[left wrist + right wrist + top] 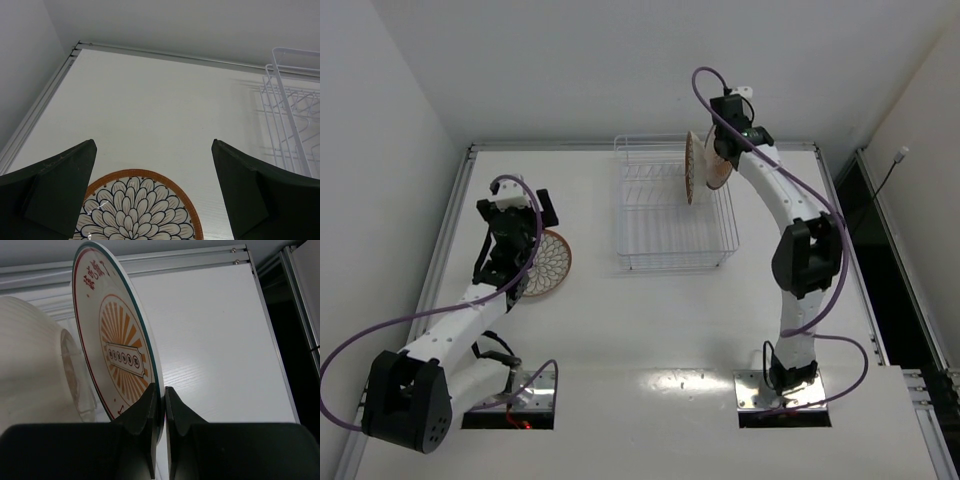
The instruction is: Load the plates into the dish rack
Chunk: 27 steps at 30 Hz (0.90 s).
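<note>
The white wire dish rack [675,266] stands at the back centre of the table. One brown-patterned plate [690,168] stands upright in its far right slots. My right gripper [721,152] is shut on the rim of the white sunburst plate [117,347], holding it upright above the rack's far right end, next to the standing plate's pale ribbed back [30,370]. The other brown-rimmed petal plate [550,265] lies flat on the table at the left. My left gripper [528,228] hovers open over its far edge, and the plate [135,210] shows between the spread fingers.
The rack's left side [286,116] shows at the right of the left wrist view. A raised metal rail [460,200] runs along the table's left and back edges. A dark gap [865,210] lies past the right edge.
</note>
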{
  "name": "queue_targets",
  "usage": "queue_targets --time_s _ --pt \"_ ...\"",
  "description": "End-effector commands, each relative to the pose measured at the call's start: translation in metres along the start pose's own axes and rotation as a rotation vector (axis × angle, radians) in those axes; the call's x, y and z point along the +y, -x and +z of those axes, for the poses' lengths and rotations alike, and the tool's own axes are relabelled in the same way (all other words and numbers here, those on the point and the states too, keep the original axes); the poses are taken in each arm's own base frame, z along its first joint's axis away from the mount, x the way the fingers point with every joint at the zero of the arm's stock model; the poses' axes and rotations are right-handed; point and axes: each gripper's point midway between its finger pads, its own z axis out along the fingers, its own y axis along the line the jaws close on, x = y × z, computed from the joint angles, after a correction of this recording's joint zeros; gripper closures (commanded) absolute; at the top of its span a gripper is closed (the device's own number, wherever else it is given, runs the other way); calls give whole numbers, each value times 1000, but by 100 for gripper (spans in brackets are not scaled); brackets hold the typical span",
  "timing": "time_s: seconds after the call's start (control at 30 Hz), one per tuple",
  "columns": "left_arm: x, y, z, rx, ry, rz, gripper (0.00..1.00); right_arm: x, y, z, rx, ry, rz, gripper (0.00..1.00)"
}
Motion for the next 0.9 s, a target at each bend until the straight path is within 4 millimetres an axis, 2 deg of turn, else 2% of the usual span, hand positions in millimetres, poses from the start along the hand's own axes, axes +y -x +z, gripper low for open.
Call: queue_targets --time_s 0.0,0.17,0.2,0.27,0.3,0.37,0.43,0.47,0.53,0.6,0.63,0.7,0.73,0.77,0.8,0.83,0.87 --pt "-10 24 2 -47 -33 -13 0 3 38 0 -135 -27 32 100" --pt "-10 24 2 -47 -33 -13 0 35 16 1 -112 3 -49 100" --pt "-10 24 2 -47 -33 -13 0 34 9 3 -96 1 -62 100" --pt "-8 24 2 -48 -24 -13 0 53 -1 0 -83 42 -77 100" --pt "-8 24 2 -48 -24 -13 0 53 -8 1 -66 39 -90 100" --pt "-8 24 2 -48 -24 -13 0 67 -24 0 -45 57 -107 100" --pt "-8 24 2 -48 -24 -13 0 69 -31 1 -26 63 -88 98" --pt "-8 24 2 -48 -24 -13 0 71 -41 2 1 71 -95 93" --pt "-6 24 2 -49 -13 -13 0 74 -55 3 34 90 -96 91" --pt "-5 21 4 -42 0 -22 0 74 -58 -3 45 117 -85 88" --pt "0 21 4 -35 29 -36 0 73 -62 -6 58 127 -92 76" --pt "3 21 3 -23 63 -87 0 69 -54 -16 51 138 -85 60" --pt "11 14 2 14 113 -96 0 65 -52 -21 53 138 -86 53" --pt "13 13 1 31 134 -113 0 61 -44 -28 44 140 -69 48" --pt "12 10 2 56 139 -118 0 53 -41 -35 43 121 -71 37" --pt "12 10 2 56 139 -118 0 42 -24 -50 7 117 -46 33" --pt "12 6 4 66 141 -113 0 34 -19 -59 -5 109 -38 29"
